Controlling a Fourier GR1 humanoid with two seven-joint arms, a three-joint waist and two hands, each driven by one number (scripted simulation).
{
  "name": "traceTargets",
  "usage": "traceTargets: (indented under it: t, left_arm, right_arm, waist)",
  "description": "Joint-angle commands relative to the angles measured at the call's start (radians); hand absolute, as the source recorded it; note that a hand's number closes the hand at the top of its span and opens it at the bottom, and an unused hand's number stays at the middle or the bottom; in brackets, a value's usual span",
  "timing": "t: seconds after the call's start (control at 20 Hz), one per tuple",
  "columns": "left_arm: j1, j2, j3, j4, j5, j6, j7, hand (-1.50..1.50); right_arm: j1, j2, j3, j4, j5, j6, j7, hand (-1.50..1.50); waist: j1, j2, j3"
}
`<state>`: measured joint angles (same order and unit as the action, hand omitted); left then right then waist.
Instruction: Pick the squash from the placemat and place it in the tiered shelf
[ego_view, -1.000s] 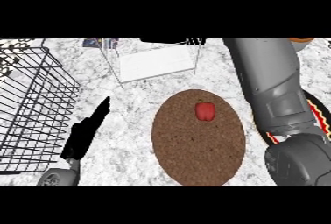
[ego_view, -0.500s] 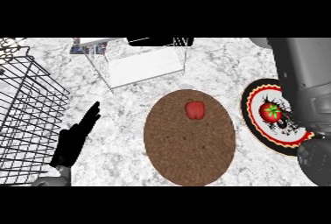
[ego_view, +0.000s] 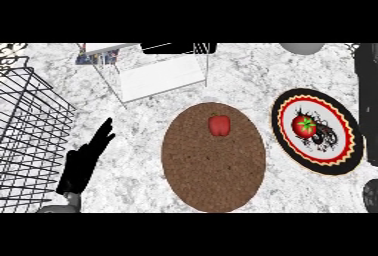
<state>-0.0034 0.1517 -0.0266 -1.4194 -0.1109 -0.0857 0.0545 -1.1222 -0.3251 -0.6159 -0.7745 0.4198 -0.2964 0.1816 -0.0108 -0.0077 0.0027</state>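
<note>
Marble tabletop (ego_view: 148, 150), viewed steeply from above. Left hand (ego_view: 85, 162) is lying low at the left of the view, black, fingers stretched straight and pointing up and to the right, holding nothing; its grey wrist is showing at the lower edge. The hand is sitting just beside a black wire basket (ego_view: 29, 135) that is filling the left side. Right hand: only dark parts of the arm are showing along the right edge, so whether its fingers are open or curled cannot be told. Brown oval placemat (ego_view: 214, 170) is lying at the centre, well apart from the left hand. Red squash (ego_view: 218, 125) is resting on the upper part of the placemat, untouched. White tiered shelf (ego_view: 159, 77) is standing beyond the placemat, toward the top. Patterned plate (ego_view: 336, 150) is lying right of the placemat, carrying a tomato (ego_view: 305, 125).
</note>
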Motion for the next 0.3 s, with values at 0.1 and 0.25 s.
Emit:
traceTargets:
  t: [0.1,0.25]
  left_arm:
    - [-0.011,0.004,0.025,0.043,0.010,-0.008,0.015,0.00]
    - [0.007,0.025,0.021,0.021,0.006,-0.040,0.001,0.00]
  right_arm:
    - [0.162,-0.045,0.054,-0.190,-0.066,0.176,0.059,-1.50]
    - [0.151,-0.083,0.063,-0.120,-0.076,0.144,0.038,-1.50]
  waist:
    - [-0.004,0.002,-0.003]
    - [0.015,0.008,-0.003]
